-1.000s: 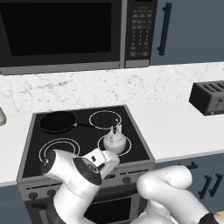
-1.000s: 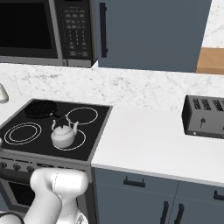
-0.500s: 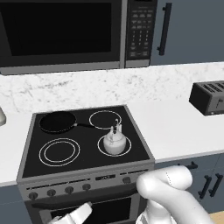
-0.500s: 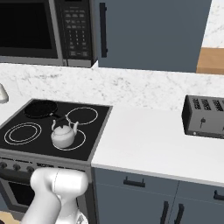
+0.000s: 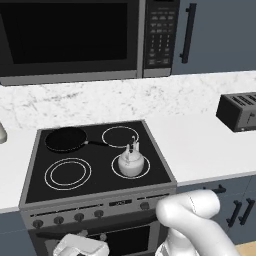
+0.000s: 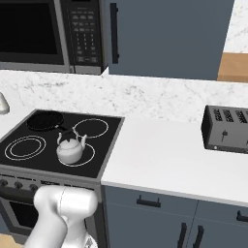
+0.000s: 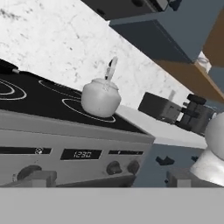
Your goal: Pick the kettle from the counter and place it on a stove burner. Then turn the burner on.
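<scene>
The small white-silver kettle (image 5: 131, 162) (image 6: 70, 149) (image 7: 101, 97) stands upright on the stove's front right burner ring (image 5: 116, 172), its thin handle pointing up. My gripper (image 7: 109, 179) is open, with nothing between its two dark fingertips (image 7: 41, 177), which stand far apart. It hangs low in front of the stove's control panel, below the kettle and apart from it. My white hand (image 5: 80, 246) is in front of the oven door. Two round knobs (image 7: 113, 167) sit on the panel right of the clock display. The white marble-look counter (image 5: 200, 145) (image 6: 169, 155) runs right of the stove.
A black frying pan (image 5: 66, 139) (image 6: 44, 120) sits on the back left burner. A dark toaster (image 5: 240, 111) (image 6: 227, 128) stands on the counter to the right. A microwave (image 5: 70, 37) hangs above the stove. A pale bottle (image 5: 2, 134) stands at the left edge.
The arm has swung down from over the stove's front edge to low in front of the oven door. The kettle has stayed on its burner, and the gripper has stayed open.
</scene>
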